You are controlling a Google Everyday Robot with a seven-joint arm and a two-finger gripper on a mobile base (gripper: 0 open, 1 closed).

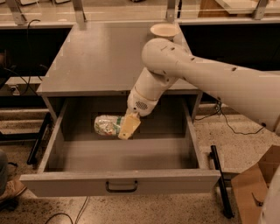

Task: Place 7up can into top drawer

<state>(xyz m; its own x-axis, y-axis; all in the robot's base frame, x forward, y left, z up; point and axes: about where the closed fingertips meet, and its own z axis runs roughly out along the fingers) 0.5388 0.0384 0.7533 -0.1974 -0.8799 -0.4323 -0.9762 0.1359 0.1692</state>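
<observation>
— What sort of place?
— Looks like a robot lab or a workshop. Speckled hard floor (175, 210), loose cables (232, 124) on it, plain grey cabinet (109, 57), metal posts (78, 11) behind, cardboard box (253, 192) at right.
— And the gripper (122, 127)?
— Down inside the open drawer (65, 186), closed around the can (106, 124).

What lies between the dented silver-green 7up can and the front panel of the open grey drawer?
Only the grey top drawer's bare floor, in the camera view; the gripper holds the 7up can near the drawer's back.
</observation>
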